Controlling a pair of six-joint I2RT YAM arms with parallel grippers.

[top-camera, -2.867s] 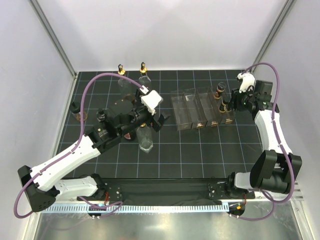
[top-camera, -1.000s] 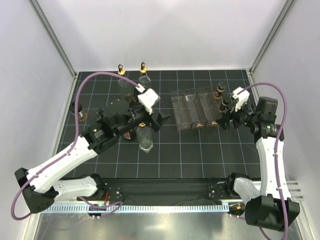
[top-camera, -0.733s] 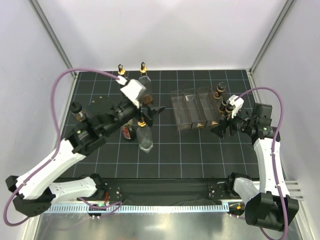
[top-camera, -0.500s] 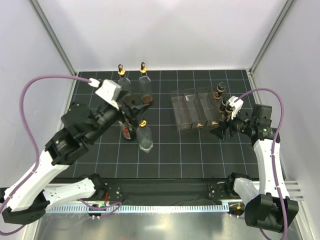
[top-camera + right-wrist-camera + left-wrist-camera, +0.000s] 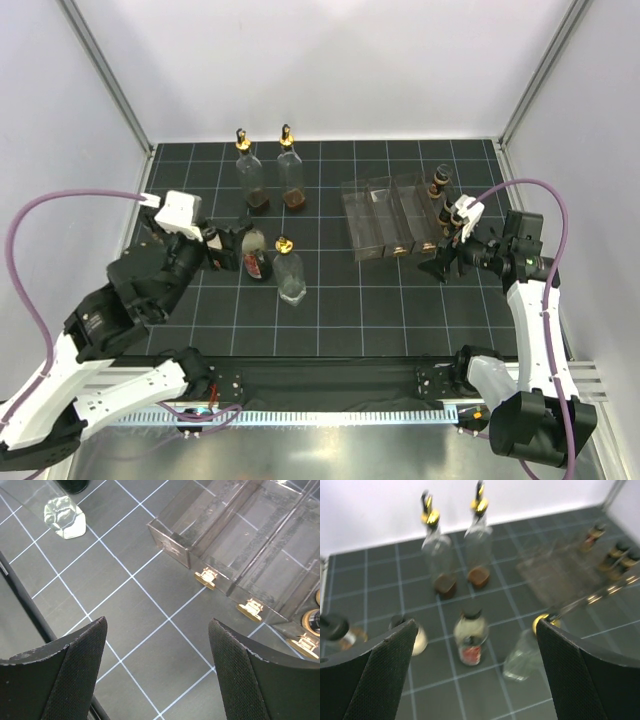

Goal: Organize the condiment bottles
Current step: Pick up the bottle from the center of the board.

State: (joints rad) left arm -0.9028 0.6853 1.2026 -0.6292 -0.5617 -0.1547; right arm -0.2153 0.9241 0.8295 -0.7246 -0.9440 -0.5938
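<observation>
Condiment bottles stand scattered on the black gridded desk (image 5: 350, 310), none in my grip. My left end effector (image 5: 475, 625) hangs released, jaws wide, above the near ones. Straight ahead of it, framed between its fingers (image 5: 370, 680), stands a short pale bottle with a red label (image 5: 470, 637). Just right of that, by the right-hand finger, is a clear bottle with a gold top (image 5: 521, 654). By the left-hand finger a small pale dark-capped bottle (image 5: 416, 639) is half hidden. Farther left sits a small black-capped bottle (image 5: 336, 628). These near bottles stand between this end effector and two tall clear gold-pourer bottles (image 5: 436, 562), side by side behind them.

My right end effector (image 5: 157, 622) is released too, empty, over bare desk. Ahead and to its right lies the clear plastic divided rack (image 5: 235, 535) with gold knobs (image 5: 206, 576) on its front. Small dark bottles (image 5: 441, 183) stand at its far right side.
</observation>
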